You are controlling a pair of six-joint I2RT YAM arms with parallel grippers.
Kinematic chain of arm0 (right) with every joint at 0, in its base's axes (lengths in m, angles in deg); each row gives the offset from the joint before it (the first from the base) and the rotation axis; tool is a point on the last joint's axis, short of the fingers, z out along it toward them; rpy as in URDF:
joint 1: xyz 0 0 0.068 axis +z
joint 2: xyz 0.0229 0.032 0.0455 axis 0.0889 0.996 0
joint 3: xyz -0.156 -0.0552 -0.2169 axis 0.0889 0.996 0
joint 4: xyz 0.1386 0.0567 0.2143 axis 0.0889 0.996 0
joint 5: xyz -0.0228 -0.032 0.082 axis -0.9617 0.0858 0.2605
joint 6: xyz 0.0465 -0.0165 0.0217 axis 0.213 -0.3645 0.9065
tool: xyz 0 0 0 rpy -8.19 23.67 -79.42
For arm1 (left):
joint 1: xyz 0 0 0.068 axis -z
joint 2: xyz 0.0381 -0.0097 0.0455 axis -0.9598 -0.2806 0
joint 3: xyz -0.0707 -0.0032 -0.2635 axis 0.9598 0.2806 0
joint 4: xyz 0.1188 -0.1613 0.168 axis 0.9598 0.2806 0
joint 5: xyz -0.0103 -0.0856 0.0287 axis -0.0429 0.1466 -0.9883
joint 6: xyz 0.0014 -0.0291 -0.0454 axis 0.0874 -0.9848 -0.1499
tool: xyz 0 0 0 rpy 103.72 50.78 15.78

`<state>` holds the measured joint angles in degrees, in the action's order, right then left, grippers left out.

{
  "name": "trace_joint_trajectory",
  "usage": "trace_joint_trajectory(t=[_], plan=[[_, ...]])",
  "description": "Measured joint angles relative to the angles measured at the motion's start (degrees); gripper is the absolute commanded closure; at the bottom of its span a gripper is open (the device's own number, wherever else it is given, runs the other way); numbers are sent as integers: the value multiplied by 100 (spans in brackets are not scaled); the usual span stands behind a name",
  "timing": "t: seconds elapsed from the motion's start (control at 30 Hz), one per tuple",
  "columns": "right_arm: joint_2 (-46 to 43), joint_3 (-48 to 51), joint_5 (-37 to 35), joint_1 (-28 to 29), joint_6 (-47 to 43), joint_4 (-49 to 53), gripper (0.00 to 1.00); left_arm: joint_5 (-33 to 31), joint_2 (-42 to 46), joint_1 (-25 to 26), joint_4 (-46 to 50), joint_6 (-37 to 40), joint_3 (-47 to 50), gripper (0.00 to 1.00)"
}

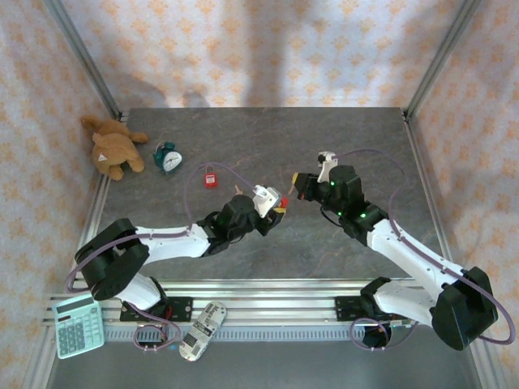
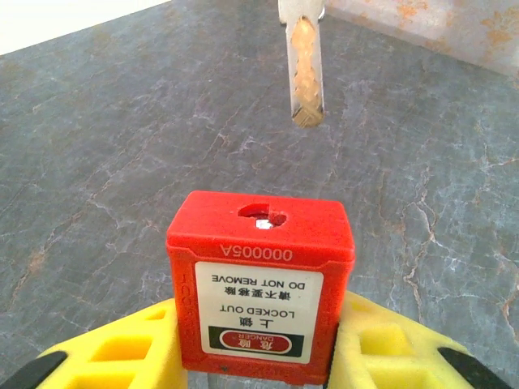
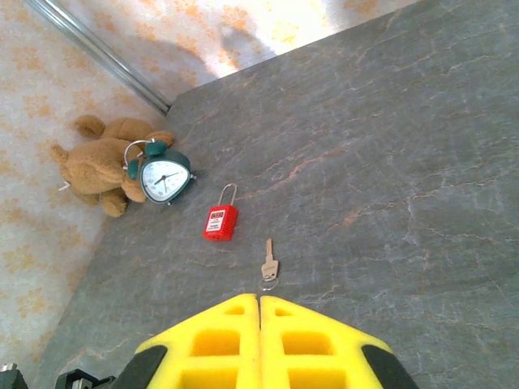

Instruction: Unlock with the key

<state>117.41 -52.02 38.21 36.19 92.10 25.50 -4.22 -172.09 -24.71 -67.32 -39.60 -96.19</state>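
Between the yellow fingers [image 2: 122, 344] of the left gripper [image 2: 259, 361] sits a red padlock [image 2: 261, 275], pinched on both sides with its keyhole [image 2: 261, 215] facing away from the wrist. Its white label, upside down to the wrist camera, reads DANGER, LOCKED OUT, DO NOT REMOVE. Just beyond the keyhole a key [image 2: 305, 73] hangs in the air, blade pointing at the lock, close but not touching. Its head is cut off at the frame edge.

From above, the right gripper [image 3: 259, 312] faces the left one, tips near each other. Its fingers are pressed together; the key is caught between them. Ahead of them on the grey table [image 3: 405, 162] lies a loose key [image 3: 269, 261], then a second padlock [image 3: 220, 221], then a green alarm clock [image 3: 162, 177] close to a brown teddy bear [image 3: 93, 166].
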Motion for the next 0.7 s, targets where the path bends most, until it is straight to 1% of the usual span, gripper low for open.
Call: trace_joint_trajectory(t=[0.23, 0.4, 0.7], plan=[[-4, 0, 190, 7, -39, -109, 100, 2, 87, 15, 133, 175, 122, 65], [149, 0, 297, 52, -37, -109, 100, -2, 87, 15, 229, 264, 120, 65], [321, 13, 297, 140, 52, -258, 100, -61, 87, 15, 291, 302, 120, 67]])
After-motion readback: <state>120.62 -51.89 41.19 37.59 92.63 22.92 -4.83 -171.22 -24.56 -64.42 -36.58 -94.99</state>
